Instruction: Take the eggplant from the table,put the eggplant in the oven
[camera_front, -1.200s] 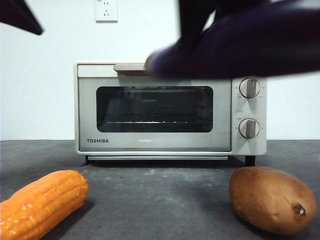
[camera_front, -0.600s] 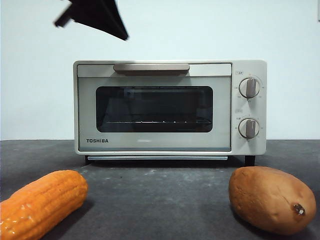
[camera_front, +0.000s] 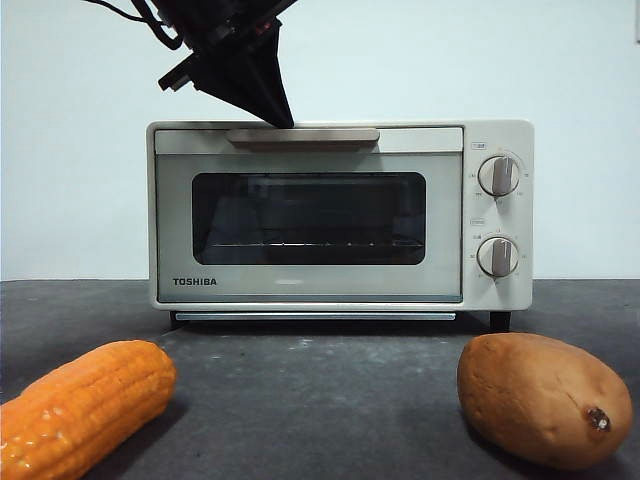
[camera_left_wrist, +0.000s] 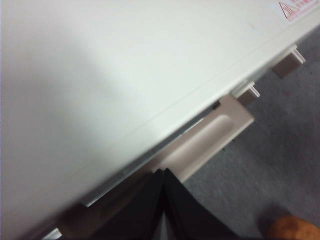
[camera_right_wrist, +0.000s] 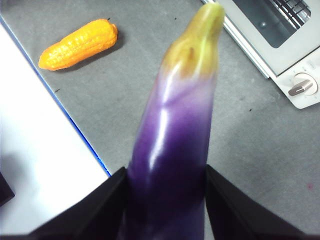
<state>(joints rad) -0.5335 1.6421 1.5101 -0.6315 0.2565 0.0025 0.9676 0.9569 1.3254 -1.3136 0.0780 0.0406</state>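
The glossy purple eggplant (camera_right_wrist: 175, 125), pale at its stem end, is held in my right gripper (camera_right_wrist: 165, 172), high above the grey table (camera_right_wrist: 250, 125); neither shows in the front view. The cream Toshiba oven (camera_front: 310, 215) stands with its glass door closed. My left gripper (camera_front: 283, 120) has come down from the upper left, and its tip is at the tan bar handle (camera_front: 303, 134). In the left wrist view its jaws (camera_left_wrist: 162, 172) are pressed together right at the handle (camera_left_wrist: 210, 140), just below the oven's top (camera_left_wrist: 125, 65).
An orange corn cob (camera_front: 85, 405) lies at the front left and a brown sweet potato (camera_front: 545, 400) at the front right. In the right wrist view the corn cob (camera_right_wrist: 80, 44) lies near a white, blue-edged surface (camera_right_wrist: 40, 150) beside the table.
The right gripper with the eggplant has left the front view. The left gripper has dropped from the upper left corner down to the oven's handle.
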